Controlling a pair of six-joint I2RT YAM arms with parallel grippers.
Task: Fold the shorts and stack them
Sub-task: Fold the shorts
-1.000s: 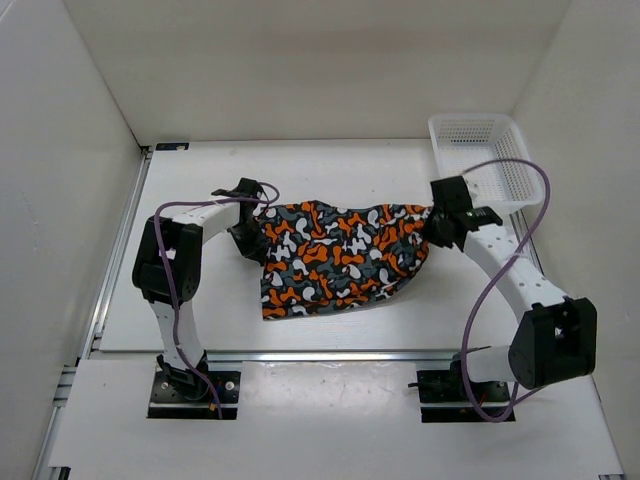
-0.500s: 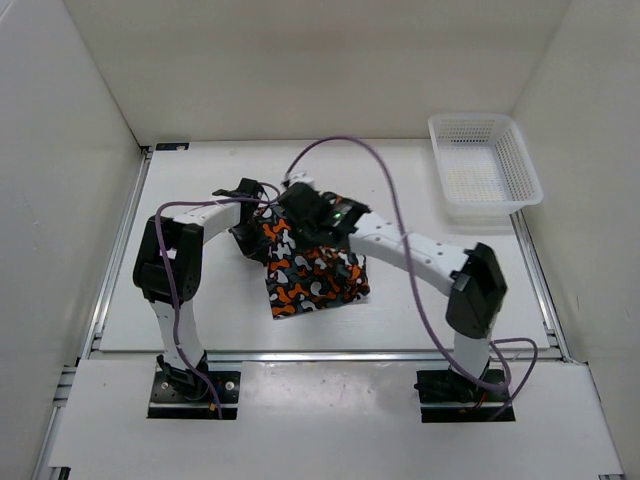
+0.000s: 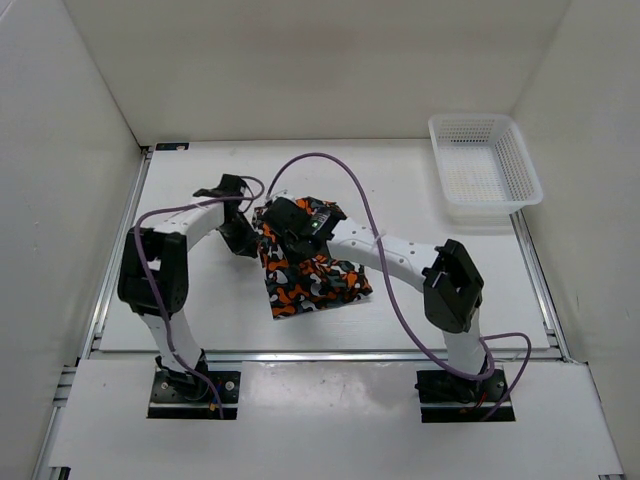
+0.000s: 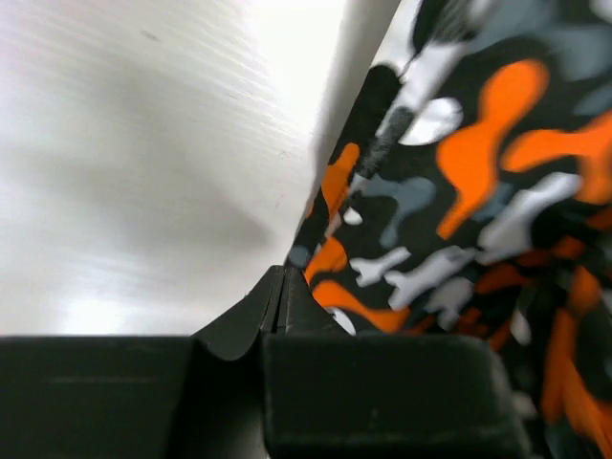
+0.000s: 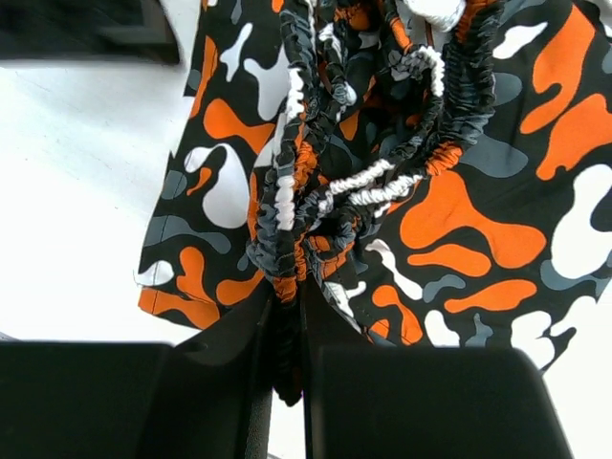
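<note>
The shorts [image 3: 318, 277], camouflage print in orange, grey, black and white, lie folded over on the white table between my arms. My right gripper [image 3: 284, 226] is over their upper left part. In the right wrist view it [image 5: 287, 298] is shut on the bunched elastic waistband of the shorts [image 5: 459, 220]. My left gripper [image 3: 245, 238] is at the shorts' left edge. In the left wrist view its jaws [image 4: 284, 274] are shut, with the fabric edge [image 4: 459, 191] running right down to their tips.
A white plastic mesh basket [image 3: 485, 170] stands at the back right of the table [image 3: 420, 200]. White walls enclose the table on the left, back and right. The right arm's purple cable arcs over the table's middle.
My right gripper has carried the shorts' right end across to the left, folding them in half over the left part. The left arm has shifted slightly left.
</note>
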